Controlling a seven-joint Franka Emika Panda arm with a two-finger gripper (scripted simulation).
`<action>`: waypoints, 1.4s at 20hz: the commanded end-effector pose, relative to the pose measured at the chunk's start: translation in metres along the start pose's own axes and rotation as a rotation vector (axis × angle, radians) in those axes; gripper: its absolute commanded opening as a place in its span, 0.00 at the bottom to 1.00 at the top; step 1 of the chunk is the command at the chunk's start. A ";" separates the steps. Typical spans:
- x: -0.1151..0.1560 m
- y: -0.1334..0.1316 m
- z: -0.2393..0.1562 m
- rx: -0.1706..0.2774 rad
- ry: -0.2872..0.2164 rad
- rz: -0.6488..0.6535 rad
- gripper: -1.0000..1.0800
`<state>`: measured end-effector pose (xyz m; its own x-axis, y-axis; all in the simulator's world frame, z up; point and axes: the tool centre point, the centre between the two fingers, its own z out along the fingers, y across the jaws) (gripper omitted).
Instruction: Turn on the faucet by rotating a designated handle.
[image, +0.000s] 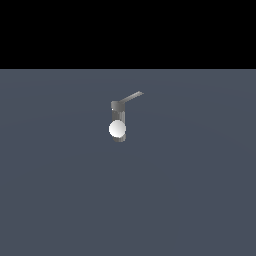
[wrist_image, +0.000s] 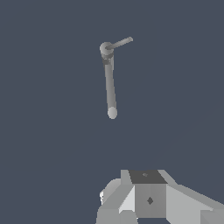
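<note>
The faucet (image: 118, 116) is a small grey upright post on the flat grey floor, with a white ball (image: 117, 129) on its front. The handle (image: 133, 96), a thin grey bar, sticks out from the post's top toward the exterior view's right. The wrist view looks down on the faucet (wrist_image: 106, 48), with the handle (wrist_image: 120, 42) angled off its top and a long grey spout (wrist_image: 109, 85) ending in a pale rounded tip. Only blocky grey parts of my gripper (wrist_image: 146, 194) show at that picture's edge, well apart from the faucet. The arm does not appear in the exterior view.
A plain dark grey floor (image: 190, 190) surrounds the faucet on every side. A black band fills the space above the floor's far edge in the exterior view.
</note>
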<state>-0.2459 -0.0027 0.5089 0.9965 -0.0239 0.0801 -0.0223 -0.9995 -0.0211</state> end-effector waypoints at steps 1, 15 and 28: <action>0.000 0.000 0.000 0.000 0.000 0.000 0.00; 0.005 -0.012 -0.006 0.011 0.030 -0.060 0.00; 0.042 -0.011 0.003 0.026 0.018 0.067 0.00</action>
<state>-0.2107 0.0078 0.5114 0.9927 -0.0675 0.0995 -0.0630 -0.9969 -0.0481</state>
